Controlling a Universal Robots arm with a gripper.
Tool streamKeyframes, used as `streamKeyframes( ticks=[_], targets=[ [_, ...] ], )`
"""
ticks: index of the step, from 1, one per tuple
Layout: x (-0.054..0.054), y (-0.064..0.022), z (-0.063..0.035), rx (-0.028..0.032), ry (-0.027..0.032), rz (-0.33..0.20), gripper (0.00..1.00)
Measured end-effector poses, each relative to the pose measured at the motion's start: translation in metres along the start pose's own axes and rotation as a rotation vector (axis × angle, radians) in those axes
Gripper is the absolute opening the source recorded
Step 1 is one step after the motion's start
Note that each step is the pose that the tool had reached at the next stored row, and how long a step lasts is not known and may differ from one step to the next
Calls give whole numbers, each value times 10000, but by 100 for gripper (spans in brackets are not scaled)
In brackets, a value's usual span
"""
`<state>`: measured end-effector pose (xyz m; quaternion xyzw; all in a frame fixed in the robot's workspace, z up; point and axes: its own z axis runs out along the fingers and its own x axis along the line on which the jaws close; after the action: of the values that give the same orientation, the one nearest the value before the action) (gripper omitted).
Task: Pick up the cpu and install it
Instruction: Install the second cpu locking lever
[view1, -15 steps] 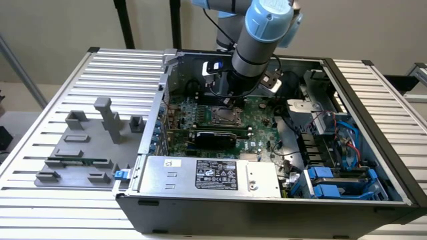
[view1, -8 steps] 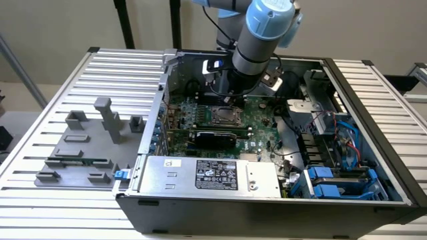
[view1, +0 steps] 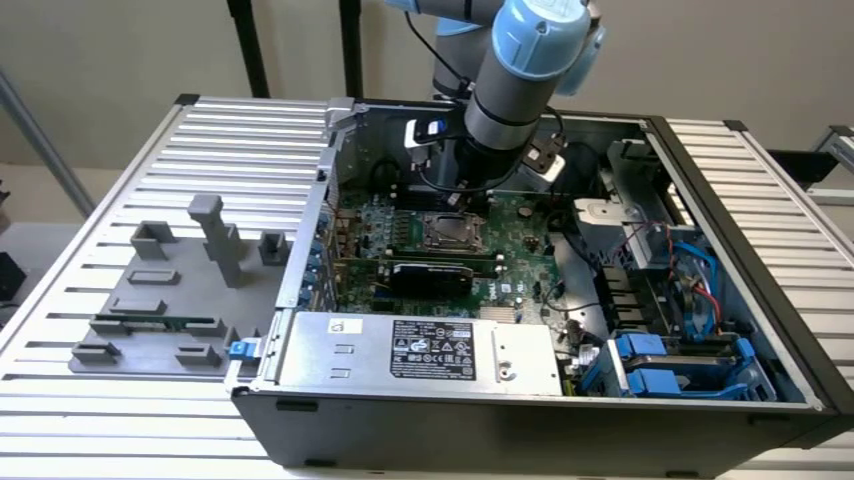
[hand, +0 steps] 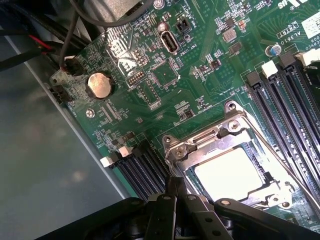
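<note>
The cpu (hand: 231, 172), a flat square chip with a silvery top plate, lies inside the metal-rimmed socket frame (hand: 200, 142) on the green motherboard (hand: 200, 60). My gripper (hand: 173, 186) hangs just above the board at one corner of that frame. Its black fingers are pressed together and shut, with nothing visible between them. In the exterior view the arm (view1: 514, 90) reaches down into the open computer case, just behind the socket (view1: 447, 230).
Black memory slots (hand: 292, 105) run beside the socket, with more (hand: 142, 167) on its other side. A coin battery (hand: 98, 85) and cables (hand: 65, 55) lie near the board's edge. The power supply (view1: 414, 350) sits at the case front. A grey fixture block (view1: 160, 300) holding a green memory stick (view1: 154, 323) stands at the exterior view's left.
</note>
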<state>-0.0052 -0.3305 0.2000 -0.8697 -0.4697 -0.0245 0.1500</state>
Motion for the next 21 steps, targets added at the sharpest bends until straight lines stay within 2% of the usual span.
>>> streamKeyframes(
  ticks=[10, 15, 21],
  targets=[
    [-4, 1, -16, 2, -4, 1, 11],
    [-58, 13, -186, 4, 1, 0, 11],
    [-204, 63, -265, 3, -1, 1, 11]
  ],
)
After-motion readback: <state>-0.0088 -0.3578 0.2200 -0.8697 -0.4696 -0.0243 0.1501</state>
